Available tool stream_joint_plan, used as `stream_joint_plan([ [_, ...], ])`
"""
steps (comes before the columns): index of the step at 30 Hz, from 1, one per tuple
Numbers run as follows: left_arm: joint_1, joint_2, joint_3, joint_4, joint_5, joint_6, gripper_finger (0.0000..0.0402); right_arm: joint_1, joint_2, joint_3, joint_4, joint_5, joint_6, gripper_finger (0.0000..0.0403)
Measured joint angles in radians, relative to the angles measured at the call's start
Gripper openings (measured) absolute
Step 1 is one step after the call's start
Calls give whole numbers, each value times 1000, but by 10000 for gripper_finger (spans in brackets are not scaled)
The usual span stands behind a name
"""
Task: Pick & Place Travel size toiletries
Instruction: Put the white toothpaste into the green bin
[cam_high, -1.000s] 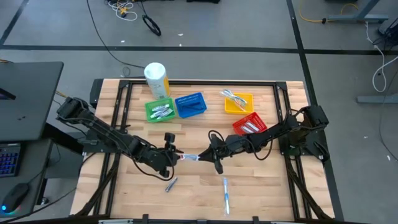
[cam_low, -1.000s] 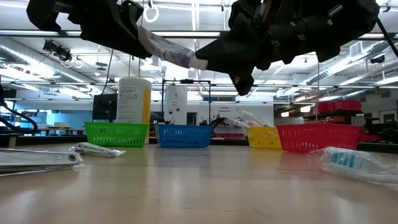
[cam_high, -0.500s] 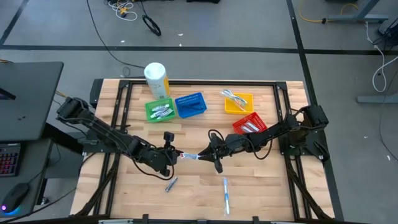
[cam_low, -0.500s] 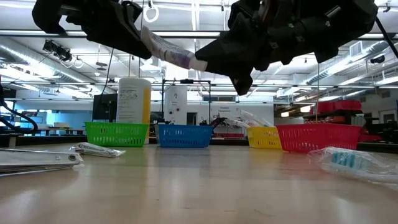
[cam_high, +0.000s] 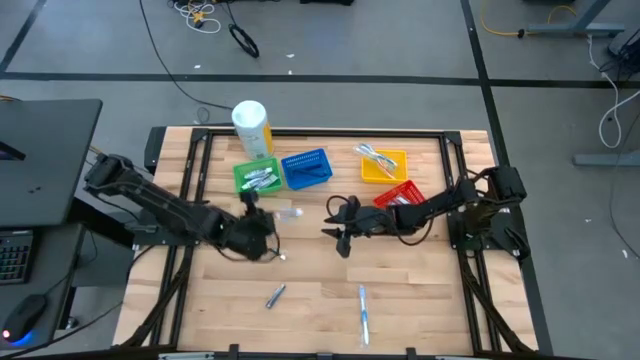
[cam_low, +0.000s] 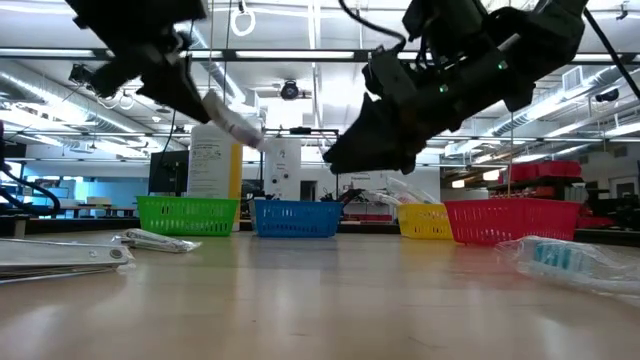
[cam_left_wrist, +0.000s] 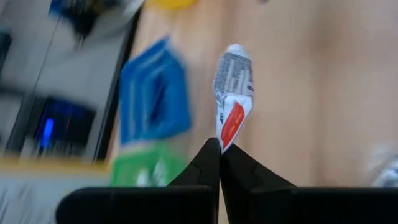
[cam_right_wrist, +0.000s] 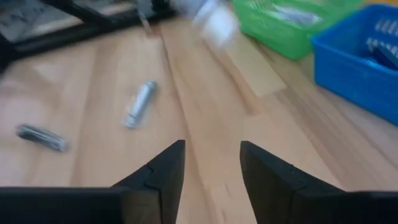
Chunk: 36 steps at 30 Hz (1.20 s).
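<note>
The left gripper (cam_left_wrist: 219, 144) is pinching a small white crinkled tube (cam_left_wrist: 232, 99) above the wooden table (cam_high: 420, 300); the right gripper (cam_right_wrist: 211, 163) is hovering nearby, fingers spread, holding nothing.

Four baskets (cam_high: 305, 170) sit in a row along the tabletop's (cam_high: 420, 300) far edge, with a bottle (cam_high: 251, 128) behind the leftmost. A nail clipper and a toothbrush (cam_high: 364, 313) lie near the front edge, the clipper to the left, well apart.
</note>
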Motion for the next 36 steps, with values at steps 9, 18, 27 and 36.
stream_joint_plan([
  [9, 311, -116, 0, -304, 68, -240, 5, -17, 0, 0, -35, 19, 0, 163],
  [18, 596, -103, -1, -300, 242, -186, 5, -17, 0, 0, -36, 69, -127, 163],
  [27, 753, -41, -64, -191, 458, -134, 5, -17, 0, 0, -28, 68, -137, 163],
  [36, 765, -25, -119, -51, 506, -147, 54, -17, 1, 1, -31, 67, -137, 163],
])
